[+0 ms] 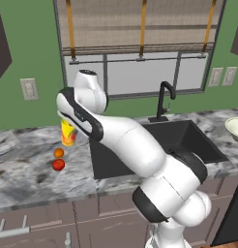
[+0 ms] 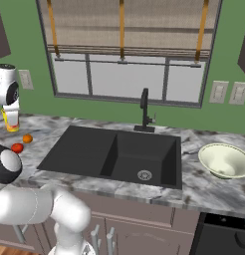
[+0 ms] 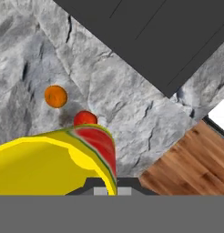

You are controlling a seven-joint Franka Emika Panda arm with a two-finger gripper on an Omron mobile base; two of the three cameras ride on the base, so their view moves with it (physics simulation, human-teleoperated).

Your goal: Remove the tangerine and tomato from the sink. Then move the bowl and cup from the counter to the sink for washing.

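Observation:
My gripper (image 3: 110,185) is shut on the rim of the yellow cup (image 3: 50,164), whose red mark faces the camera. The cup (image 1: 67,133) (image 2: 11,121) is held over the counter (image 1: 24,164) left of the sink (image 1: 188,140) (image 2: 84,149), partly hidden by my arm. Below it on the counter lie the tangerine (image 3: 55,96) (image 1: 58,153) (image 2: 27,138) and the tomato (image 3: 85,119) (image 1: 58,164) (image 2: 17,148), close together. The pale bowl (image 2: 225,160) (image 1: 235,128) stands on the counter right of the sink.
A black faucet (image 2: 144,109) rises behind the sink's middle. The sink has one basin, on the right, with a round drain (image 2: 144,175) in it. The counter's front edge and wooden floor (image 3: 177,173) show in the hand view.

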